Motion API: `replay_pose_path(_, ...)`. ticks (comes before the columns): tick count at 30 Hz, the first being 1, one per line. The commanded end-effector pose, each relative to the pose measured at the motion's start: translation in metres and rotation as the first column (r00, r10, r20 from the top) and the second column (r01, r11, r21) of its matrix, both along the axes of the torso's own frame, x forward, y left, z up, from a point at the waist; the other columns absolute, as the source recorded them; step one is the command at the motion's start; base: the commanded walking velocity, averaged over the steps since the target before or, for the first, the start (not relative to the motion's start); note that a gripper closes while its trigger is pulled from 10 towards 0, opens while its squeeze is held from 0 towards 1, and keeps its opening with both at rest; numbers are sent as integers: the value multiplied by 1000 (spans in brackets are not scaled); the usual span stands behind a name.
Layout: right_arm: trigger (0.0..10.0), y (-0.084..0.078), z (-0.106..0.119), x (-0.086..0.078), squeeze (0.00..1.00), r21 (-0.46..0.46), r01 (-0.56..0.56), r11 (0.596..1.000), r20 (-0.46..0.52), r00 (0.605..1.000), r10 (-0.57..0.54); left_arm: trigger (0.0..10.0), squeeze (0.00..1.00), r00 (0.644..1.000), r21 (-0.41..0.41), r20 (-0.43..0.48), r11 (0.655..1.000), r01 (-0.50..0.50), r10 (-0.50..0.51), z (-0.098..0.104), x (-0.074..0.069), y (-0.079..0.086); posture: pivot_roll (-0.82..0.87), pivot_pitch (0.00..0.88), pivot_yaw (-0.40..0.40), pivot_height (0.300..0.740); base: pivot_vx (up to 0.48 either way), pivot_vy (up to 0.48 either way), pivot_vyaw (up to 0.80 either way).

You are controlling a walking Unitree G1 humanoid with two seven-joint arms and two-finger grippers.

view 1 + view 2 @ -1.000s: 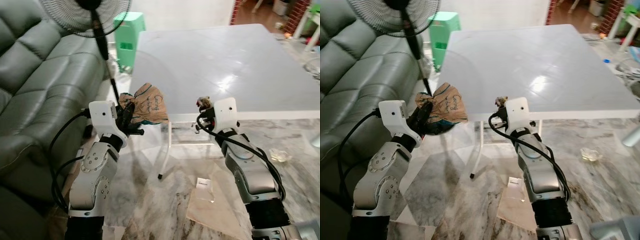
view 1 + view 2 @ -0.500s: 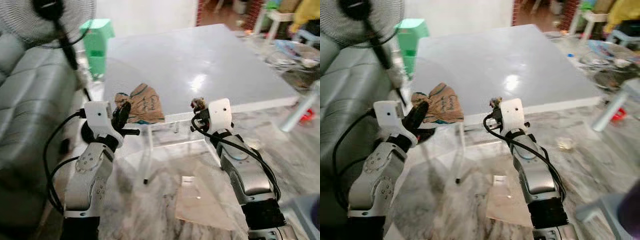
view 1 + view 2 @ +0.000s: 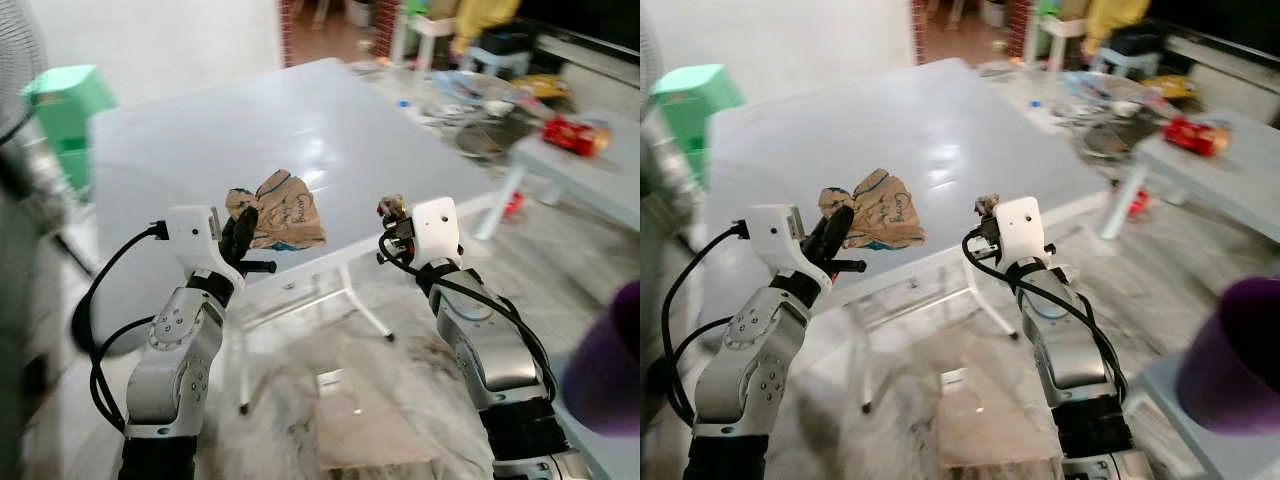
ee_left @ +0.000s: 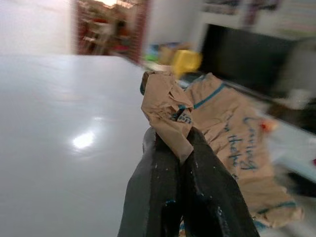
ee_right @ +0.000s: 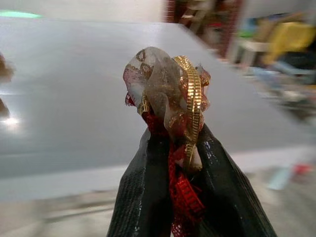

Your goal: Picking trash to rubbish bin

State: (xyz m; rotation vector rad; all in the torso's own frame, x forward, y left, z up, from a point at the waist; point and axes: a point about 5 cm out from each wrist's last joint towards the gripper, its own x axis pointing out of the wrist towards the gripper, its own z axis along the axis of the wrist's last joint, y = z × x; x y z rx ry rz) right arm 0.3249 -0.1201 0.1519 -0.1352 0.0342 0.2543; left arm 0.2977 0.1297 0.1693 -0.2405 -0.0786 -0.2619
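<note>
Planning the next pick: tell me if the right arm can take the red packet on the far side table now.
Probably not: the right tool is shut on a wrapper, and the red packet lies well beyond it.

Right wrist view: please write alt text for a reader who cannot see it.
The right gripper has its jaws shut on a crumpled clear wrapper with red and gold trim, held up before a white table. The room behind is blurred.
</note>
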Motion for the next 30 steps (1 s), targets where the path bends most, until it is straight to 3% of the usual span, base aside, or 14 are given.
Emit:
replay_pose_path(1,10000,-1,1,0,0,4,7,1000,-6,1000,-7,0,0,1000,10,3,1000,27,-27,1,-2,-4,3,31,39,740,0,0,-556)
replay_pose_path(13,10000,-1,1,1,0,-1,10,1000,-6,1000,-10,0,0,1000,12,3,999,31,-31,1,-2,-3,4,28,38,740,0,0,-603)
replay_pose_path(30,10000,-1,2,3,0,3,10,1000,0,1000,-10,0,0,999,22,2,999,41,-41,0,-2,-4,5,23,39,740,280,0,-776)
